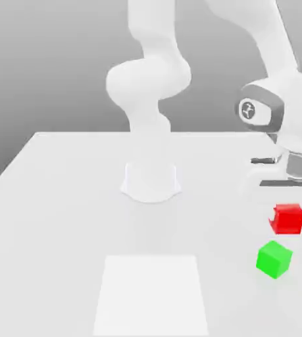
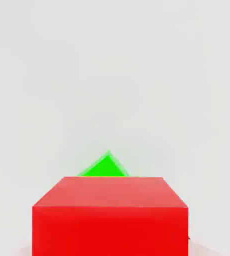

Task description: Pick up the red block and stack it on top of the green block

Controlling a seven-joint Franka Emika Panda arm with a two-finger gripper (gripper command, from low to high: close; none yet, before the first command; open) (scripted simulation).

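The red block [image 1: 288, 218] is held up above the exterior view's right side of the white table [image 1: 61, 217]. The green block [image 1: 274, 259] lies on the table below it, with a gap between the two. My gripper [image 1: 291, 194] holds the red block, its white hand close over the block's top. In the hand view the red block [image 2: 110, 215] looms large and close, and a corner of the green block [image 2: 104, 167] peeks out from behind it.
The arm's round base [image 1: 151, 181] stands mid-table, and its white links rise behind it. A paler square patch [image 1: 151, 293] marks the table's front middle. The table's far edge runs along the back.
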